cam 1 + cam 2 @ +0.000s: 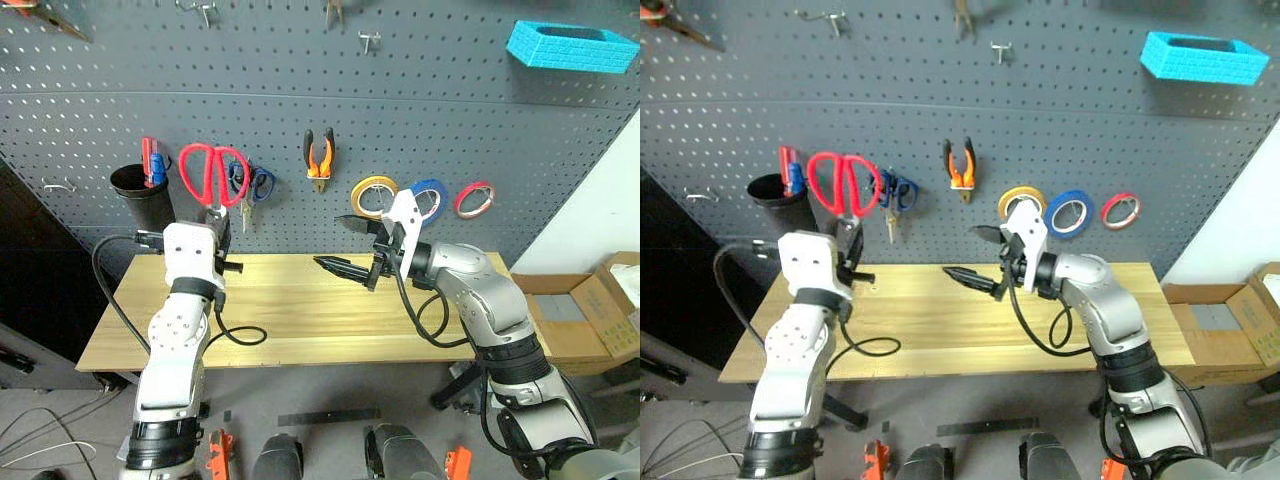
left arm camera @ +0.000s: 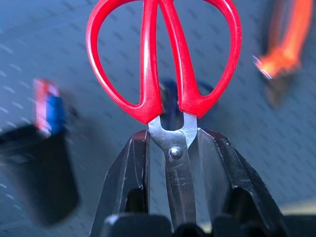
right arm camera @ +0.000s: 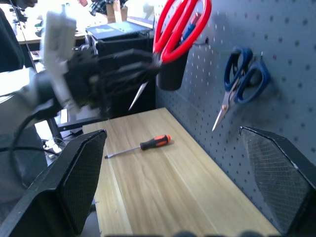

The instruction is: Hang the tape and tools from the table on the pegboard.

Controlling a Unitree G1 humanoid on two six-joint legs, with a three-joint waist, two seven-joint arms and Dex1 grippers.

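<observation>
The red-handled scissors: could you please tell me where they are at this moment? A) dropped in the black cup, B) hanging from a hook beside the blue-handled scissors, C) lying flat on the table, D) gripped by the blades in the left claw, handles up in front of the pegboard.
D: the left claw is shut on the blades of the red-handled scissors, whose loops rise before the pegboard.
</observation>
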